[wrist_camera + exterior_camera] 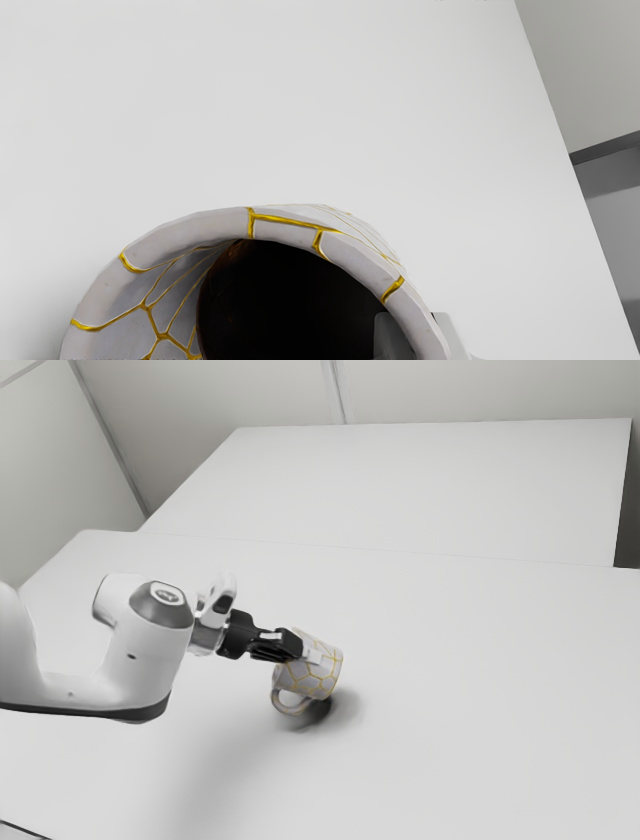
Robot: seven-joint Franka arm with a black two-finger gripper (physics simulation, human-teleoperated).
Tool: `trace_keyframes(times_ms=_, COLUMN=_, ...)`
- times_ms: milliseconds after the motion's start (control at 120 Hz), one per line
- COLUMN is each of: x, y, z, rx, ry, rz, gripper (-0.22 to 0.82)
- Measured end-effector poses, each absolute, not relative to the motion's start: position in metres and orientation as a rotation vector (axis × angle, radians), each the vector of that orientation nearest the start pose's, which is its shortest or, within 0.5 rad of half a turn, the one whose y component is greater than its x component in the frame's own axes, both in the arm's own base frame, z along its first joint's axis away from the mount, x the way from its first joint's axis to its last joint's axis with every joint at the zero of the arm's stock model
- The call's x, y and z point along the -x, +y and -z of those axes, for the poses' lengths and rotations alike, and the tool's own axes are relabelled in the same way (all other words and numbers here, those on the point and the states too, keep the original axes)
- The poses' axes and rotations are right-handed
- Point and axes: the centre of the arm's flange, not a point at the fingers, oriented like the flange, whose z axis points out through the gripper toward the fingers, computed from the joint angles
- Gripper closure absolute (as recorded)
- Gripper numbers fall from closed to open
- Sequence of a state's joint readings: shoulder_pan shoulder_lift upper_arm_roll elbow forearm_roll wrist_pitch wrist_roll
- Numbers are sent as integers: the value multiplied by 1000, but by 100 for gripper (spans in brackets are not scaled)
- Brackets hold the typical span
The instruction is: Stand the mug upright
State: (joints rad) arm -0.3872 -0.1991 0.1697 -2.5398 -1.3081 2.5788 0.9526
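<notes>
The white mug with yellow-gold lines [308,678] is tilted, its handle at the lower side toward the exterior view's left, with a dark shadow beneath it. My gripper [310,655] reaches its upper part from the exterior view's left. In the wrist view the mug [195,225] turns its open mouth toward my hand, and its inside is dark. One fingertip is inside the mouth and the other outside, with the wall pinched between them; the gripper [422,335] is shut on that wall. Whether the mug's lower edge touches the table cannot be told.
The white table [480,710] extends around the mug. Another white surface [430,490] lies behind it, near pale walls [200,420]. A table edge runs along one side of the wrist view, and a dark-edged object [22,830] shows at the exterior view's lower left corner.
</notes>
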Motion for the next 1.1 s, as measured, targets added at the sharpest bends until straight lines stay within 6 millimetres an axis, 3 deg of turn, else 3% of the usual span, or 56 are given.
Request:
trace_keyframes(times_ms=308, x=-463, y=-79, z=-376, rx=-2651, ry=-265, rz=-636, gripper=74)
trace_keyframes(times_ms=367, x=-473, y=-85, z=-392, rx=-2697, ry=-361, rz=-631, gripper=74)
trace_keyframes(times_ms=442, x=-492, y=-97, z=-430, rx=-2766, ry=-517, rz=-607, gripper=74)
trace_keyframes(times_ms=492, x=-493, y=-101, z=-437, rx=-2822, ry=-556, rz=-543, gripper=74)
trace_keyframes(times_ms=825, x=-473, y=-101, z=-403, rx=-3065, ry=-241, rz=-123, gripper=73)
trace_keyframes(times_ms=1100, x=-465, y=-95, z=-386, rx=-3210, ry=-21, rz=-30, gripper=73)
